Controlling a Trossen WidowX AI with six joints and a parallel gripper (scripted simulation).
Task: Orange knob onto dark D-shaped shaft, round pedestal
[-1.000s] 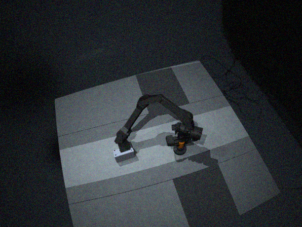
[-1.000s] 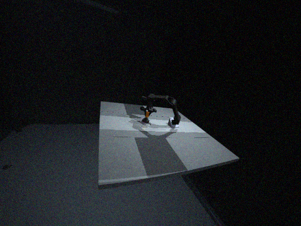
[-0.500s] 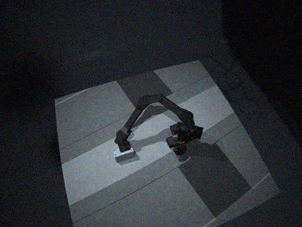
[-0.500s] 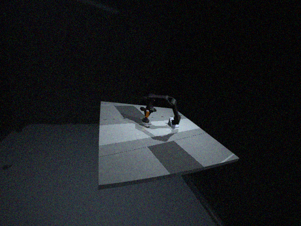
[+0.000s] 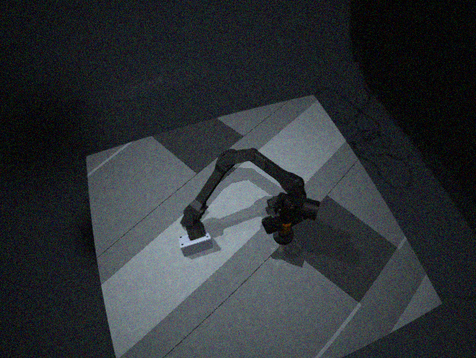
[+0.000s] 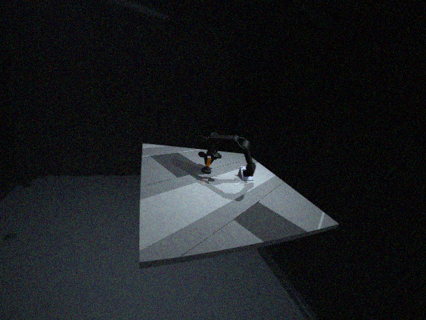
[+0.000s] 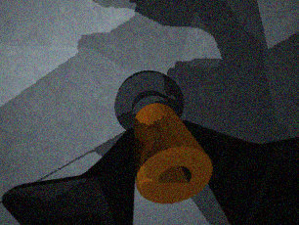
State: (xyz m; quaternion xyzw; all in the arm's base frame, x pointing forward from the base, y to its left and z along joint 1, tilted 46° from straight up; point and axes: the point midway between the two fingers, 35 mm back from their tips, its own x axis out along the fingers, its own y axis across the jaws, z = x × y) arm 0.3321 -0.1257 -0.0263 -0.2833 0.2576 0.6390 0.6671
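The orange knob (image 5: pixel 286 226) (image 6: pixel 209 161) (image 7: pixel 168 128) is a tube; in the wrist view its near end shows a hole with a flat side. My gripper (image 5: pixel 285 229) (image 6: pixel 209 163) (image 7: pixel 157 128) is shut on the knob, one dark finger on each side of it. The dark round pedestal (image 5: pixel 283 238) (image 6: pixel 206 171) (image 7: pixel 124 99) stands directly below the knob. In the wrist view the knob's far end overlaps a smaller round step on the pedestal. The shaft is hidden, and I cannot tell how far down on it the knob sits.
The arm's white base block (image 5: pixel 196 248) (image 6: pixel 241 172) stands on the table (image 5: pixel 155 296) (image 6: pixel 174 219), well to one side of the pedestal. Shadows of the arm and light and dark bands cross the table top. The room around is dark.
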